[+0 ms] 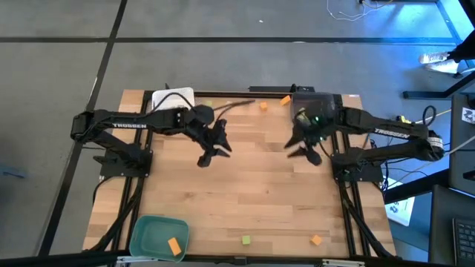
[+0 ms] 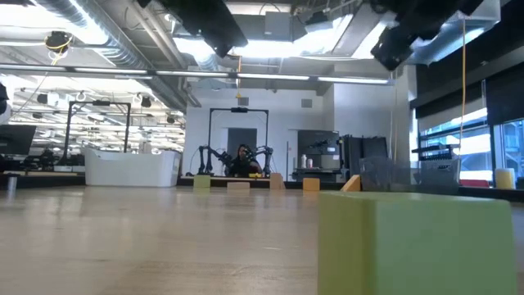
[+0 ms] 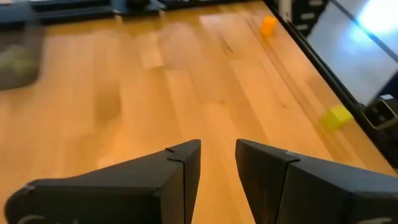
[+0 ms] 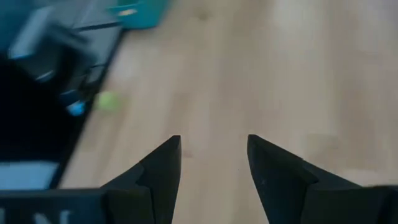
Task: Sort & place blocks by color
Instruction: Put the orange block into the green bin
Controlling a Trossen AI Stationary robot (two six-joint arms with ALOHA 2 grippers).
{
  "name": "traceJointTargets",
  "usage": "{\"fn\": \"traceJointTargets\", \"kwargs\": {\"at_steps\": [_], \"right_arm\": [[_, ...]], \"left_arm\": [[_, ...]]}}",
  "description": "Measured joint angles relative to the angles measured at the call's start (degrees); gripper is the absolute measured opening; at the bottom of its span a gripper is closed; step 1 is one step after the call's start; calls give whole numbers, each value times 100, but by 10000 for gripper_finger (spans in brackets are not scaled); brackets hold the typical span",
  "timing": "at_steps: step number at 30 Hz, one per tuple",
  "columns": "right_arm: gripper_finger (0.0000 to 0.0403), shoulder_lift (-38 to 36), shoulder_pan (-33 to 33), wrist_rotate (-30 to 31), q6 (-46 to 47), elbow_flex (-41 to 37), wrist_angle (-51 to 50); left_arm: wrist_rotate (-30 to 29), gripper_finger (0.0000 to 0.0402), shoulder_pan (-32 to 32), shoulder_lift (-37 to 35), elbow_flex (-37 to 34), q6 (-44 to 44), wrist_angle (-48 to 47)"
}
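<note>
1. Hovering above the middle of the wooden table (image 1: 245,200), the left gripper (image 1: 210,152) has its fingers (image 3: 180,168) parted by a narrow gap with nothing between them; only bare wood shows there.
2. Facing it from the other side, the right gripper (image 1: 306,150) hangs at about the same depth, its fingers (image 4: 163,163) spread wider, also empty.
3. Nearest the front edge, a light green block (image 1: 246,239) lies well apart from both grippers; it fills the foreground of the low view (image 2: 422,242).
4. Just to its right along the front edge sits an orange block (image 1: 316,239), nearer the right gripper's side but still far from it.
5. At the front left corner stands a teal tray (image 1: 148,226) with one orange block (image 1: 174,246) inside it, well apart from the left gripper.
6. Behind the grippers, near the far edge, an orange block (image 1: 263,107) lies between the two arms, and another orange block (image 1: 285,100) lies just beside a grey tray (image 1: 315,99) under the right arm.
7. A white tray (image 1: 172,97) sits at the far left, behind the left arm, and a faint green block (image 1: 208,103) shows to its right.
8. The left wrist view picks up an orange block (image 3: 268,25) and a yellow-green block (image 3: 337,116) by the table's edge, both well ahead of its fingers.
</note>
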Motion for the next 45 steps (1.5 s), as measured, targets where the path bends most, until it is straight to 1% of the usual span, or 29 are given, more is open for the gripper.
{"fn": "traceJointTargets", "kwargs": {"at_steps": [3,7,9,12,15,21,24,28,33,36,40,42,45], "right_arm": [[184,-20,674,26,202,0,1],[184,-16,1529,361,1057,0,14],[184,-16,1937,604,1575,0,22],[184,-16,2532,931,2492,0,24],[184,-16,3128,1104,3417,0,28],[184,-16,4149,1131,5649,0,39],[184,26,4622,1127,6553,1,29],[184,171,5197,1137,7546,2,-99],[184,508,5816,1183,8289,2,-238],[184,756,6110,1520,8583,2,-247],[184,1111,6437,1928,9159,2,-200],[184,1283,6561,1902,9509,2,-137],[184,1483,6664,1760,10271,2,-224]], "left_arm": [[-172,94,-256,0,0,-39,-154],[-405,94,-563,0,0,-232,-260],[-417,94,-699,1,0,-345,-281],[-453,94,-884,1,0,-489,-280],[-579,94,-1060,2,0,-540,-312],[-735,94,-1334,2,0,-662,-314],[-738,94,-1424,2,0,-806,-314],[-772,94,-1508,2,0,-1133,-310],[-1171,94,-1669,4,0,-1553,-308],[-1467,94,-1778,4,0,-1914,-307],[-1641,94,-1899,4,0,-2258,-305],[-1731,94,-1947,4,0,-2358,-305],[-1911,94,-1997,4,0,-2426,-303]]}}
